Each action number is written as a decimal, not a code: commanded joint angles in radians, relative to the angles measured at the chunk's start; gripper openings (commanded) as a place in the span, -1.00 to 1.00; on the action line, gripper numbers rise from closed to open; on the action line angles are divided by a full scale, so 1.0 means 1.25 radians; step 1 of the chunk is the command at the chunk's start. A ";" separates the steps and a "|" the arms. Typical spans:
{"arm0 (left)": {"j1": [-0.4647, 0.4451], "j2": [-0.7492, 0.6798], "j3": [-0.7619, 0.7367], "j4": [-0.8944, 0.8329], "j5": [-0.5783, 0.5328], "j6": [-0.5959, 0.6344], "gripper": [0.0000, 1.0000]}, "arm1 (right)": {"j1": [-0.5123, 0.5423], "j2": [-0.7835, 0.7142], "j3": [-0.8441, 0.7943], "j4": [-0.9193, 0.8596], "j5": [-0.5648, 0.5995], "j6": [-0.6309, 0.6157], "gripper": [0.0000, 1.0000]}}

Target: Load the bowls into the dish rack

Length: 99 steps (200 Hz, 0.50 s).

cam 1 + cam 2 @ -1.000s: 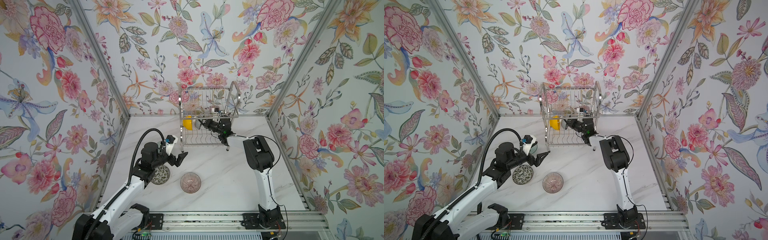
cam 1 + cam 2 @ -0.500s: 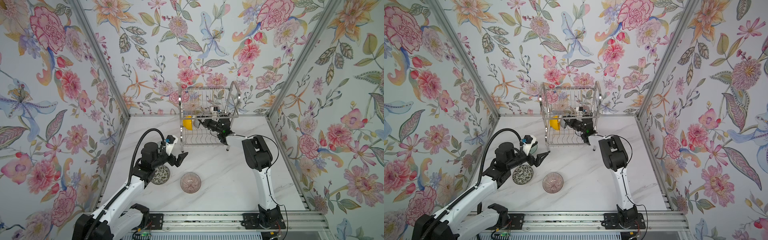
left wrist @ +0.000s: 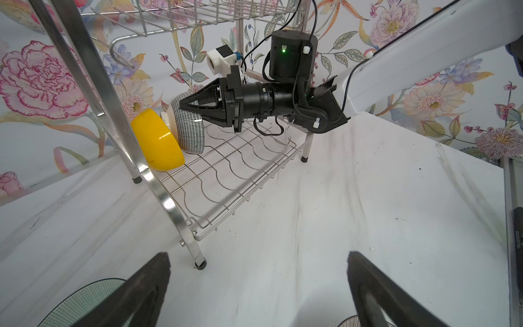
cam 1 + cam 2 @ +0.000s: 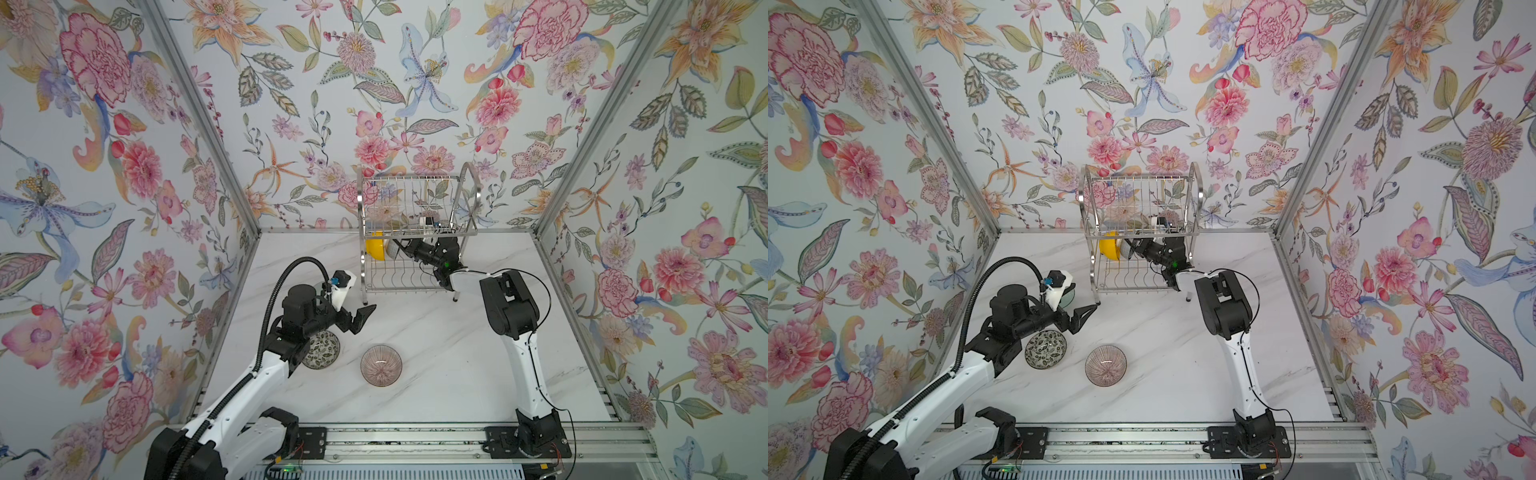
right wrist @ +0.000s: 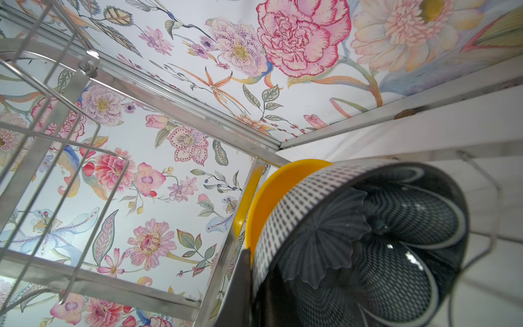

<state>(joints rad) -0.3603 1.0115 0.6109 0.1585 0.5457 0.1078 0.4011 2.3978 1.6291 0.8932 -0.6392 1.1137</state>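
- My left gripper [image 4: 364, 318] hangs over the table [image 4: 440, 353], just near and left of the dish rack's near-left leg. Its jaws are released, spread wide, with nothing between them.
- The pale green bowl [image 3: 82, 300] sits on the table under that wrist. Only a sliver of it shows in the left wrist view, beside one finger [image 3: 141, 291].
- The speckled bowl [image 4: 1045, 349] is upright on the table near the left arm. The arm partly covers it in both top views.
- The pink ribbed bowl [image 4: 381, 365] is upright on the table, just right of the speckled one, not touching it and well near of the rack.
- The dish rack [image 4: 470, 183] stands at the far wall, about mid-table. I see no bowls on its top tier.
- The yellow bowl [image 3: 157, 144] stands on edge at the left end of the lower tier.
- The navy bowl [image 5: 368, 240] stands on edge just right of the yellow one, touching or nearly so. I count 2 bowls racked and 3 on the table.
- My right gripper [image 3: 182, 105] reaches in between the tiers from the right. Its jaws are clenched on the navy bowl's rim.
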 commanded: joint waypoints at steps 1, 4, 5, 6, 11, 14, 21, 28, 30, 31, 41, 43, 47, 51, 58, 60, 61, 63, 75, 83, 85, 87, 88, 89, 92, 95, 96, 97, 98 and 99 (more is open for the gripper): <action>-0.004 0.004 -0.005 0.011 0.016 -0.003 0.98 | -0.011 0.012 0.031 0.066 -0.015 0.011 -0.84; -0.004 0.003 -0.005 0.012 0.016 -0.004 0.98 | -0.011 0.013 0.031 0.065 -0.014 0.011 -0.84; -0.004 0.002 -0.005 0.011 0.016 -0.004 0.98 | -0.012 0.013 0.031 0.065 -0.014 0.010 -0.84; -0.004 0.003 -0.006 0.012 0.016 -0.004 0.98 | -0.012 0.013 0.031 0.065 -0.014 0.011 -0.84; -0.004 0.003 -0.006 0.012 0.016 -0.004 0.98 | -0.012 0.013 0.031 0.065 -0.014 0.012 -0.83; -0.004 0.002 -0.006 0.012 0.017 -0.003 0.98 | -0.011 0.013 0.031 0.065 -0.014 0.012 -0.82; -0.004 0.002 -0.006 0.011 0.017 -0.003 0.98 | -0.012 0.013 0.031 0.063 -0.013 0.011 -0.80; -0.004 0.002 -0.006 0.011 0.017 -0.003 0.98 | -0.012 0.013 0.032 0.059 -0.011 0.011 -0.78; -0.005 0.002 -0.006 0.012 0.017 -0.004 0.98 | -0.012 0.013 0.031 0.059 -0.011 0.011 -0.78; -0.004 0.002 -0.006 0.012 0.017 -0.003 0.98 | -0.012 0.013 0.031 0.058 -0.010 0.010 -0.78; -0.004 0.003 -0.005 0.011 0.016 -0.004 0.98 | -0.011 0.012 0.031 0.057 -0.009 0.011 -0.78; -0.004 0.002 -0.005 0.012 0.017 -0.004 0.98 | -0.012 0.013 0.031 0.056 -0.008 0.010 -0.78; -0.005 0.002 -0.005 0.011 0.017 -0.004 0.98 | -0.012 0.013 0.031 0.054 -0.007 0.010 -0.78; -0.005 0.004 -0.006 0.011 0.017 -0.003 0.98 | -0.012 0.011 0.031 0.052 -0.005 0.010 -0.78; -0.005 0.004 -0.005 0.012 0.018 -0.004 0.98 | -0.012 0.011 0.030 0.047 -0.002 0.006 -0.78; -0.004 0.004 -0.006 0.012 0.018 -0.004 0.98 | -0.012 0.010 0.028 0.046 -0.002 0.006 -0.78; -0.004 0.004 -0.006 0.012 0.018 -0.003 0.98 | -0.012 0.010 0.028 0.047 -0.003 0.006 -0.78; -0.004 0.004 -0.005 0.011 0.017 -0.003 0.98 | -0.012 0.010 0.028 0.047 -0.002 0.006 -0.78; -0.005 0.003 -0.006 0.012 0.019 -0.003 0.98 | -0.013 0.010 0.026 0.045 0.003 0.005 -0.76; -0.005 0.003 -0.006 0.012 0.019 -0.003 0.98 | -0.014 0.009 0.023 0.043 0.005 0.005 -0.72; -0.004 0.003 -0.006 0.011 0.019 -0.003 0.98 | -0.014 0.009 0.023 0.042 0.007 0.005 -0.71; -0.005 0.003 -0.005 0.012 0.019 -0.003 0.98 | -0.014 0.009 0.022 0.042 0.007 0.004 -0.71; -0.005 0.003 -0.005 0.012 0.019 -0.004 0.97 | -0.014 0.009 0.022 0.041 0.007 0.004 -0.71; -0.004 0.003 -0.005 0.011 0.019 -0.003 0.98 | -0.014 0.009 0.022 0.041 0.008 0.004 -0.71; -0.005 0.002 -0.005 0.011 0.019 -0.003 0.98 | -0.014 0.008 0.021 0.041 0.009 0.004 -0.71; -0.004 0.002 -0.006 0.011 0.019 -0.003 0.98 | -0.014 0.009 0.020 0.041 0.009 0.004 -0.71; -0.005 0.002 -0.006 0.011 0.019 -0.003 0.98 | -0.014 0.009 0.020 0.041 0.010 0.005 -0.71; -0.004 0.002 -0.005 0.012 0.019 -0.003 0.98 | -0.014 0.009 0.020 0.041 0.010 0.004 -0.71; -0.004 0.001 -0.006 0.012 0.019 -0.003 0.98 | -0.015 0.009 0.020 0.041 0.010 0.004 -0.71; -0.004 0.001 -0.006 0.012 0.019 -0.003 0.98 | -0.015 0.009 0.020 0.041 0.011 0.005 -0.71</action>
<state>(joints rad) -0.3603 1.0115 0.6109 0.1585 0.5457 0.1078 0.4004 2.3978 1.6291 0.8940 -0.6365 1.1233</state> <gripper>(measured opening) 0.990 0.141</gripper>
